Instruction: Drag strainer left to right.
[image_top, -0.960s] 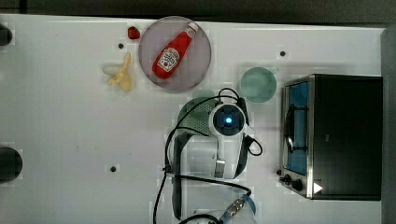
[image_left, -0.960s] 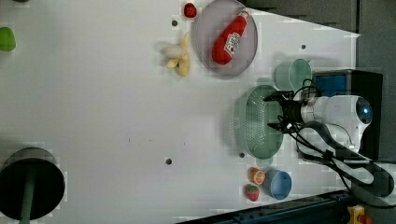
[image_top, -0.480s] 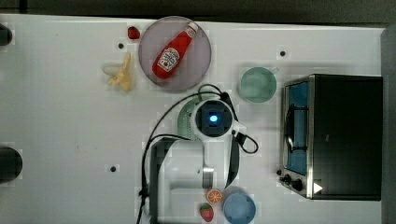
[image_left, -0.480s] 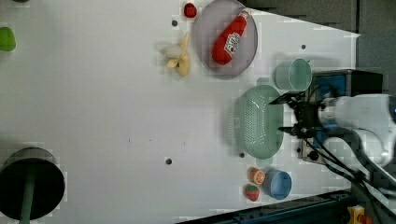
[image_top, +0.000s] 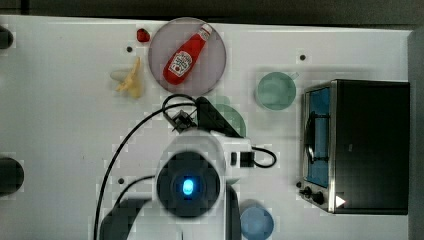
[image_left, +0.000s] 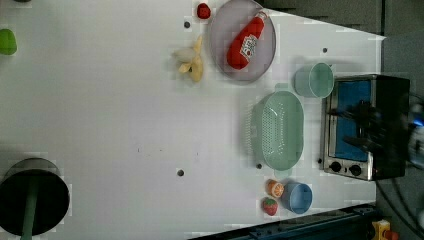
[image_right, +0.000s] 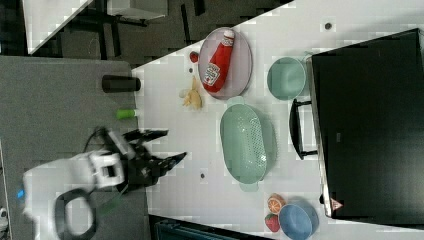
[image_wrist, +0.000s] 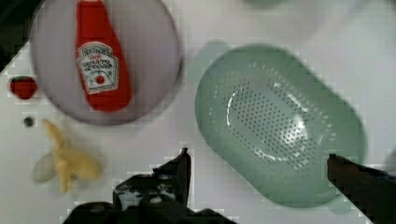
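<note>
The strainer (image_left: 277, 131) is a pale mint-green oval colander with a perforated basin, and it lies flat on the white table between the purple plate and the blue bowl. It also shows in the right view as the strainer (image_right: 245, 145) and in the wrist view as the strainer (image_wrist: 280, 123). In the top view the arm covers most of the strainer (image_top: 234, 119). My gripper (image_right: 175, 145) hangs open high above the table and holds nothing. In the wrist view the gripper (image_wrist: 259, 163) has its two dark fingers spread wide, clear of the rim.
A purple plate (image_top: 210, 75) carries a ketchup bottle (image_top: 186, 56). A round mint cup (image_top: 275, 91) stands beside a toaster oven (image_top: 360, 145). A blue bowl (image_top: 256, 223) and toy fruit (image_left: 272, 196) sit by the table edge. A banana peel (image_top: 131, 79) lies at the top view's left.
The arm has lifted off the strainer and drawn back, growing larger in the top view and sliding right in the left view. The strainer has stayed put and the fingers stayed open.
</note>
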